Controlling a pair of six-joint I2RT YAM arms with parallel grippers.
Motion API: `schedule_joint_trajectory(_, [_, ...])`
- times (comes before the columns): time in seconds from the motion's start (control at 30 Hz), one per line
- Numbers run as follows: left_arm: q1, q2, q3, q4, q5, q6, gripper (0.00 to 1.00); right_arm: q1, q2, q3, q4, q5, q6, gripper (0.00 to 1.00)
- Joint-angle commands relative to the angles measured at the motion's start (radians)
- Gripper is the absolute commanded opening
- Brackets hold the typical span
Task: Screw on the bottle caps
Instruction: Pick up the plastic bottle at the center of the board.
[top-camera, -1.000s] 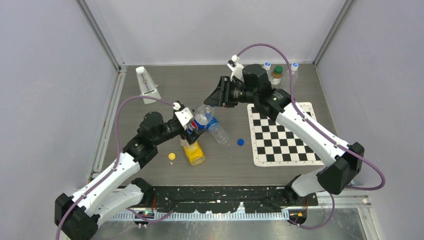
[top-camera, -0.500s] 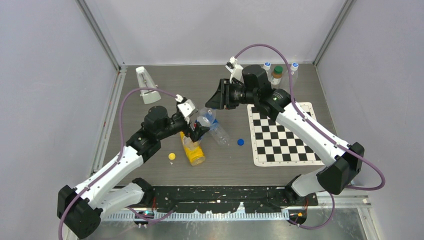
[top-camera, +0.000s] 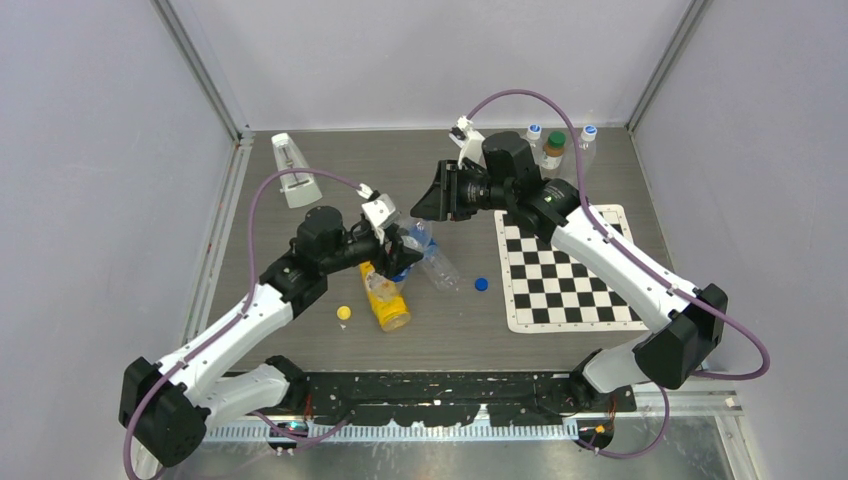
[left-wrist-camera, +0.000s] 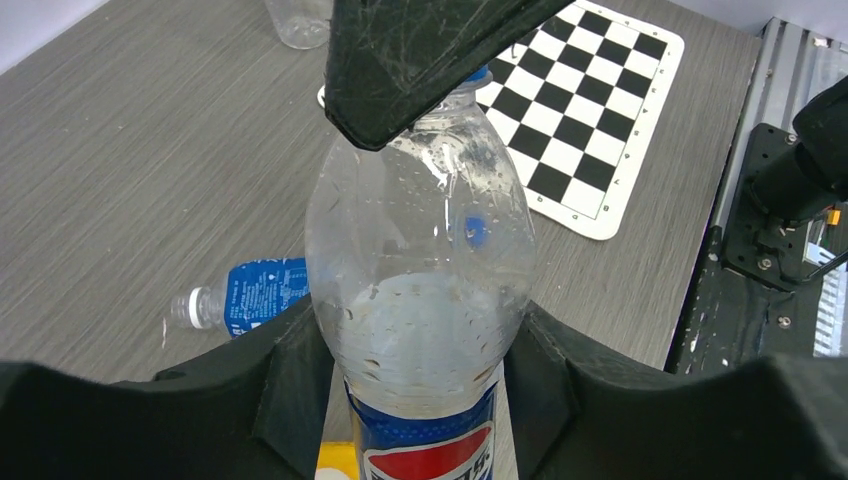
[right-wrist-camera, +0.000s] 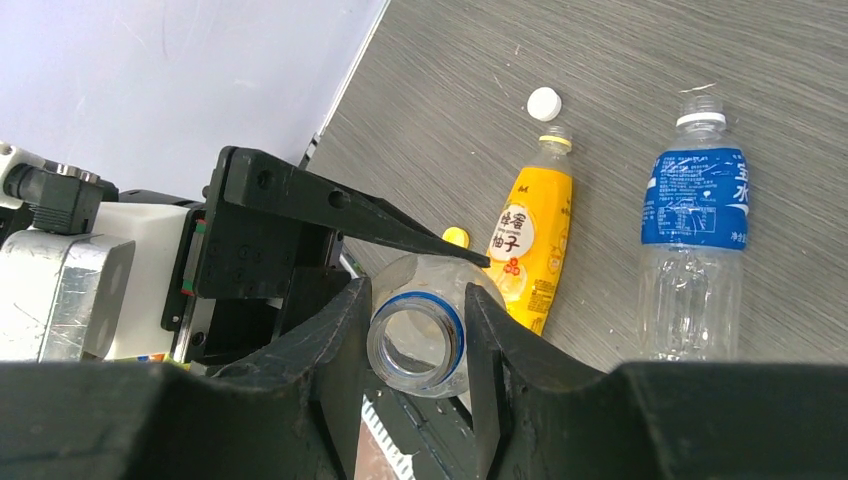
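Bottle caps, all 3, lie loose on the table (top-camera: 450, 330). The yellow cap (top-camera: 344, 313) is just beside the yellow juice bottle (top-camera: 387, 303) on my left-arm side. The white cap (right-wrist-camera: 544, 103) sits just off that bottle's open neck. The blue cap (top-camera: 481, 284) is well apart from it on my right-arm side.

I judge the caps light, stiff and small. They lie flat, so a clumsy touch would easily flick them away. I would come down from above and pinch 1 across its rim, gently.

My left end effector (left-wrist-camera: 415, 340) is pinching the Pepsi bottle (left-wrist-camera: 420, 250) around its body, holding it over the juice bottle's neck end. It looks thin-walled and empty, so I expect it to dent under a hard squeeze. The stiff neck is the better place to steady it.

My right end effector (right-wrist-camera: 417, 345) has 1 finger on each side of the Pepsi bottle's uncapped mouth. I cannot tell whether they press on it.

Compared with 1 second ago, my left arm has moved slightly toward the right-arm side and kept the Pepsi bottle's mouth near the right end effector, which has barely shifted. The yellow and blue caps have not moved.
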Motion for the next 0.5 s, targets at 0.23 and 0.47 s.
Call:
schedule_joint_trajectory(0.23, [-0.003,-0.013,0.047,-0.043,-0.041,0.051,0.47,0.007,-0.088,0.033,-0.086,0.103,-0.054,0.59])
schedule_joint_trajectory(0.47, [-0.003,-0.057,0.038,-0.088,-0.089,0.151,0.45,-0.002,-0.179,0.043,-0.201,0.316,-0.051,0.93])
